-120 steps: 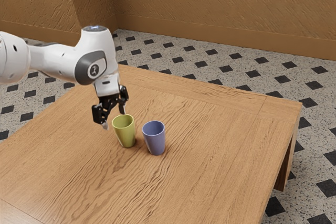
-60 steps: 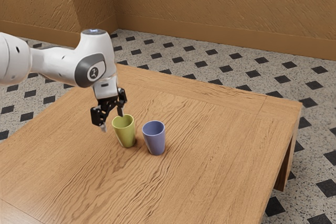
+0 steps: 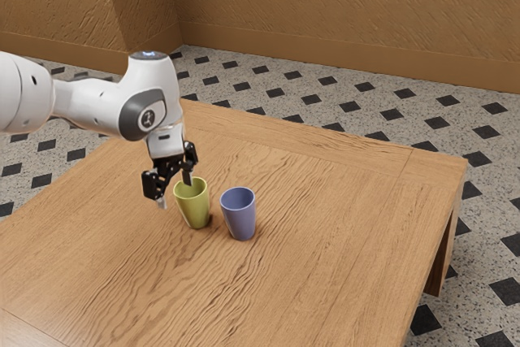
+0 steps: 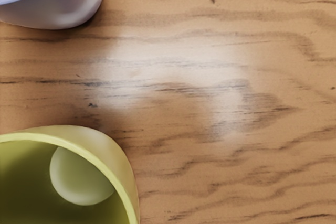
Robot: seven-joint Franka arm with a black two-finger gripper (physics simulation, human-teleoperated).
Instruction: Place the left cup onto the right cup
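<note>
Green cup (image 3: 192,205), the one on the exterior view's left, stands upright on the wooden bench (image 3: 325,241), mouth up, with the blue cup (image 3: 239,215) just beside it toward the exterior view's right; a narrow strip of bench shows between them, so they look apart and not touching. The hand (image 3: 174,188) hangs at the green cup's rim on the side away from the blue cup, its fingers (image 3: 186,174) spread: one seems to dip at or just inside the mouth and the other sits outside the wall, with the wall between them but not pinched. From the wrist camera the green cup (image 4: 105,150) shows a thin rim, a smooth inner wall and a pale round bottom, and the blue cup (image 4: 58,3) lies beyond it across bare wood grain. I judge the cup to be light, stiff and thin-walled, likely a plastic tumbler, smooth enough to slip or swing under a loose pinch. The best hold looks like the wall just below the rim, one finger inside and one outside, closed firmly so the cup hangs upright. Its tapered body should help it seat on the blue cup's open mouth, but a tilted carry could knock that neighbour over.
</note>
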